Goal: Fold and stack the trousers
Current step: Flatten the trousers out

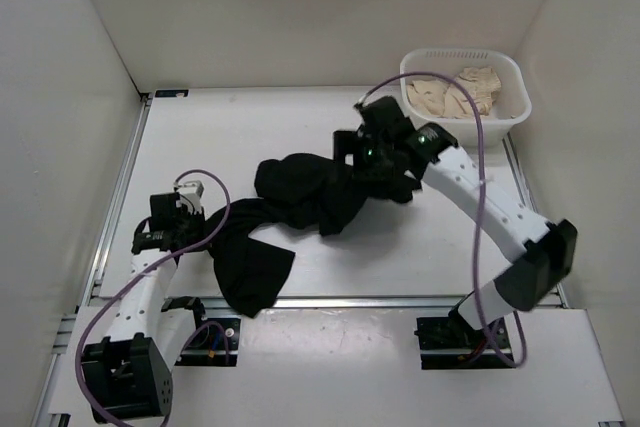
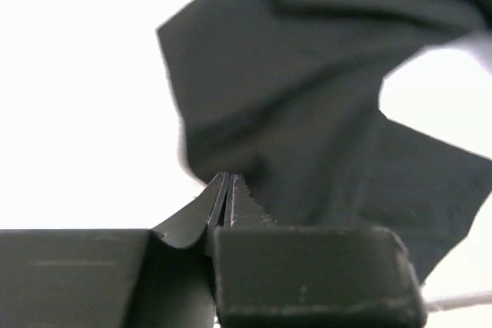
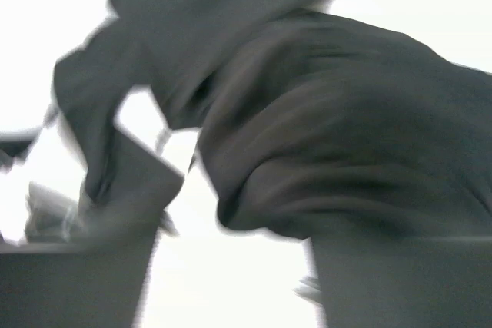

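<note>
Crumpled black cloth trousers [image 1: 300,197] lie bunched mid-table [image 1: 250,127], trailing toward the near left corner. The left gripper [image 2: 224,199] is closed, pinching fabric. The right gripper [image 1: 378,159] sits in blurred cloth, but its jaws are open, not gripping. Likely step: spreading flat. Next, draw the ends apart.

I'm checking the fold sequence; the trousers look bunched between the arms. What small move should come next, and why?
Probably ease the left gripper leftward, away from the right gripper, to stretch the black trousers flatter. The left jaws are shut on a cloth edge, while the fabric lies crumpled in the middle, too heaped to fold. The blurred right wrist view shows the right jaws open.
</note>
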Robot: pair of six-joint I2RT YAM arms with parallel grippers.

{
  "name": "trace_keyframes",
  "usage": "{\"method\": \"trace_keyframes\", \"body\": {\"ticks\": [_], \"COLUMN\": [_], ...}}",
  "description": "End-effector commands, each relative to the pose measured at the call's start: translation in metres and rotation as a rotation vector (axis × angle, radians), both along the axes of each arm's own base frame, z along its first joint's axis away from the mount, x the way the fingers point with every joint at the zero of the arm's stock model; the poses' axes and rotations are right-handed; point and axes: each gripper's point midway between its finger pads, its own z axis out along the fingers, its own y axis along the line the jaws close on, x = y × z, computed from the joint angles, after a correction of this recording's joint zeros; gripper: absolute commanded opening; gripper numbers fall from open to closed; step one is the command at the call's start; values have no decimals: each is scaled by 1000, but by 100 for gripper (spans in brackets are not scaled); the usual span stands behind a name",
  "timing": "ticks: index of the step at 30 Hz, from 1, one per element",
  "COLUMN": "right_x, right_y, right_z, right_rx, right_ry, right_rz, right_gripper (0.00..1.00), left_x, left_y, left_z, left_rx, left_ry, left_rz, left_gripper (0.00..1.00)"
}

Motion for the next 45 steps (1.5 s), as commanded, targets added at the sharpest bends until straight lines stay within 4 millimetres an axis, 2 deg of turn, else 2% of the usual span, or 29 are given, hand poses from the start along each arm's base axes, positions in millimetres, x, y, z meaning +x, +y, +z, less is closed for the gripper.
{"method": "trace_keyframes", "body": {"ticks": [1, 2, 4, 5, 6, 8, 10, 11, 13, 15, 17, 18, 22, 23, 25, 27, 29, 31, 32, 33, 34, 36, 37, 38, 40, 41, 42, 44, 45], "right_x": [-105, -110, -98, -94, -79, -79, -76, -80, -94, -102, -112, -117, -131, -131, -127, -121, -113, -118, -116, -118, -118, -109, -104, -86, -59, -24, -13, 16, 39], "right_y": [22, 0, -31, -47, -69, -92, -112, -113, -116, -110, -99, -98, -87, -87, -85, -78, -64, -57, -54, -54, -54, -48, -47, -39, -32, -16, -18, -11, -11], "right_z": [-17, -22, -26, -26, -26, -33, -43, -50, -69, -88, -95, -108, -125, -128, -141, -151, -151, -165, -167, -176, -179, -173, -171, -153, -127, -87, -68, -28, 25], "right_rx": [-15, -113, -183, -175, -179, -149, -150, -145, -156, -130, -69, -58, 1, 0, 0, 4, 30, 32, 31, 15, 6, 13, 1, 8, -7, 23, 5, -10, 12], "right_ry": [200, 194, 153, 114, 85, 90, 111, 142, 203, 248, 290, 312, 375, 367, 358, 373, 371, 441, 452, 484, 501, 491, 482, 433, 347, 236, 217, 111, -9], "right_rz": [300, 258, 115, 47, -59, -181, -256, -265, -258, -245, -213, -201, -119, -109, -100, -72, -26, 13, 31, 44, 42, 61, 66, 79, 98, 113, 107, 121, 97], "right_gripper": [99, 99, 99, 99, 99, 99, 99, 99, 99, 99, 99, 99, 99, 99, 99, 99, 99, 86, 77, 58, 48, 27, 9, 3, 0, 0, 0, 0, 0], "left_x": [38, 49, 62, 74, 78, 79, 70, 62, 38, 17, 4, -7, -5, 3, 1, 1, -1, -7, -10, -15, -15, -12, -11, -8, 2, 18, 29, 60, 90], "left_y": [37, 41, 52, 54, 55, 49, 36, 26, 10, -1, -11, -15, -19, -19, -23, -26, -28, -31, -31, -33, -35, -37, -37, -39, -34, -20, -10, 28, 46], "left_z": [35, 52, 66, 86, 94, 108, 107, 101, 86, 61, 42, 26, 2, -1, -11, -18, -21, -27, -30, -34, -34, -30, -28, -25, -16, -6, 4, 31, 71], "left_rx": [101, 105, 116, 120, 121, 97, 68, 48, 1, -17, -28, -40, -52, -51, -61, -74, -86, -104, -105, -117, -116, -126, -125, -135, -107, -51, -26, 3, 18], "left_ry": [-143, -179, -192, -236, -251, -255, -213, -171, -64, 32, 85, 140, 177, 165, 181, 199, 207, 222, 231, 250, 251, 239, 226, 216, 181, 139, 108, 18, -88], "left_rz": [126, 136, 170, 173, 173, 150, 108, 76, 26, -9, -49, -62, -79, -79, -95, -101, -107, -116, -115, -120, -129, -136, -136, -143, -131, -85, -48, 81, 124], "left_gripper": [14, 14, 14, 14, 14, 14, 43, 62, 90, 100, 100, 100, 100, 100, 100, 100, 100, 100, 83, 74, 62, 21, 14, 14, 14, 14, 14, 14, 14]}}
